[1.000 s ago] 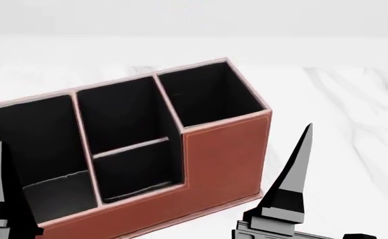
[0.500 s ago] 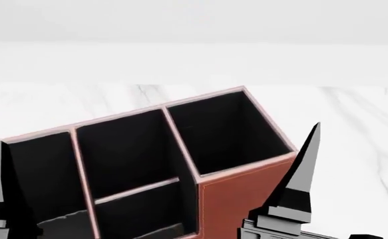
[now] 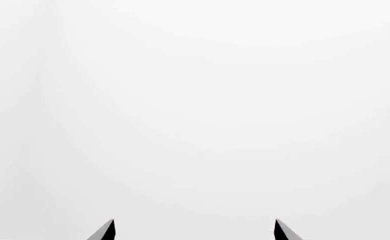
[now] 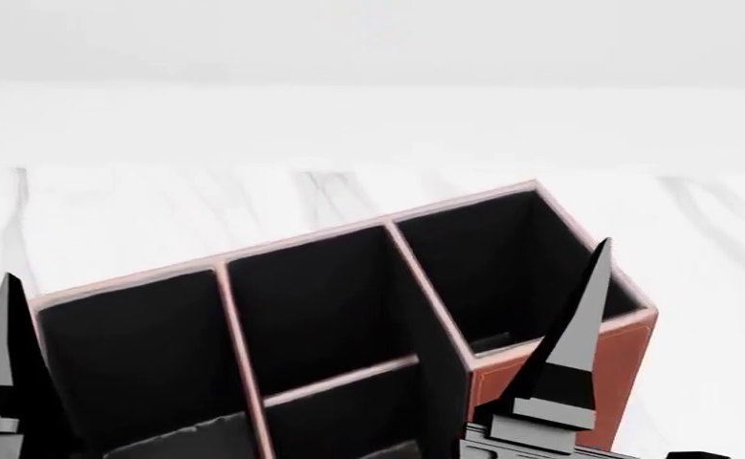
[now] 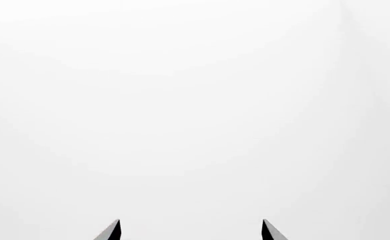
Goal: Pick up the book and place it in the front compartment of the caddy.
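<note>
The reddish-brown caddy (image 4: pixel 627 368) with pale rims and black lining fills the lower head view, turned at an angle. A dark grey flat slab (image 4: pixel 174 438) lies low in its near left compartment; I cannot tell whether this is the book. One upright finger (image 4: pixel 6 368) of my left gripper stands in front of the caddy's left end. A finger (image 4: pixel 574 335) of my right gripper stands in front of its right end. In the wrist views, my left gripper (image 3: pixel 195 223) and right gripper (image 5: pixel 191 223) are open, with only blank white between the tips.
The caddy stands on a white marble tabletop (image 4: pixel 155 210) whose far edge meets a plain white wall (image 4: pixel 372 48). A small pale patch (image 4: pixel 490 340) shows in the caddy's right compartment.
In the head view the caddy has slid down and to the right, and more tabletop and wall show behind it. Both grippers' fingers keep about the same places in the picture.
</note>
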Robot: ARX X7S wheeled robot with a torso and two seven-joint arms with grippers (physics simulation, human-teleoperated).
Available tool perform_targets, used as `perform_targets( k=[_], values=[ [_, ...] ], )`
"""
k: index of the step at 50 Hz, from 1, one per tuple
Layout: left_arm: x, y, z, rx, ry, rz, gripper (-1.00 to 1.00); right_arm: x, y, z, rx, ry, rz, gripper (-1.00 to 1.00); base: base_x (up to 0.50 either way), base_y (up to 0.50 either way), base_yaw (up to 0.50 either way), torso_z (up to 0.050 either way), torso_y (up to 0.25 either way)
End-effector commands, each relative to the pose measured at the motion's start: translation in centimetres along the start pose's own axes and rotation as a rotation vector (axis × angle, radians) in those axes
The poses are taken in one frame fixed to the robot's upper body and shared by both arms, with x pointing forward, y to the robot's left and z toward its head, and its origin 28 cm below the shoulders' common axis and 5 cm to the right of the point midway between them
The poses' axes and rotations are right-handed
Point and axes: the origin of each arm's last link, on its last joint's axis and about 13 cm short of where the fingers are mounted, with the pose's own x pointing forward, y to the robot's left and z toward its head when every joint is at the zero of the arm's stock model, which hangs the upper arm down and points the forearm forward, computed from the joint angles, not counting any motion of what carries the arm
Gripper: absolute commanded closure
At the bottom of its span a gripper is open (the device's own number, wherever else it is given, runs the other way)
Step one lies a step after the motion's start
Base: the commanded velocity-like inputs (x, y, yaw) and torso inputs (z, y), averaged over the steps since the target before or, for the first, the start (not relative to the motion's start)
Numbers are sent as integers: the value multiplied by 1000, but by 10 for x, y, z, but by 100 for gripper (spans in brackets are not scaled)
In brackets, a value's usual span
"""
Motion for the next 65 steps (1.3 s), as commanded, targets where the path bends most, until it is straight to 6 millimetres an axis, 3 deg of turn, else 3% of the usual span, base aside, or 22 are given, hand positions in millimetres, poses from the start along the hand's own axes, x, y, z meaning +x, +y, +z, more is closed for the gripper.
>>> perform_targets(
  k=[1,30,32,34,36,38,40,41,44,65],
  values=[
    [0,1,1,-3,-10,-8,-100,2,0,-2,-31,-23,32,-100,0,0,0,48,0],
    [1,-2,-1,-25,63,20,-100,2,-1,-3,-46,-9,29,-100,0,0,0,45,-1],
    [-1,-3,-1,-70,78,-38,-100,3,-2,-3,-48,-7,26,-100,0,0,0,0,0],
    [0,-2,-7,41,90,14,-100,3,-2,-3,-47,-5,26,-100,0,0,0,0,0],
    [3,-4,-9,118,48,-17,-100,3,-1,-2,-49,-6,29,-100,0,0,0,0,0],
    [7,-5,-2,75,69,-44,-100,3,-1,-2,-48,-7,28,-100,0,0,0,0,0],
    [8,-6,-3,126,-74,-58,-100,3,-2,-1,-47,-6,28,-100,0,0,0,0,0],
    [9,-7,-5,113,12,-104,-100,3,-2,-1,-44,-7,26,-100,0,0,0,0,0],
    [10,-8,-3,92,56,-152,-100,3,-2,-1,-44,-6,25,-100,0,0,0,0,0],
    [19,-3,0,34,251,-537,-100,4,-4,1,-40,-15,26,-100,0,0,0,0,0]
  ],
)
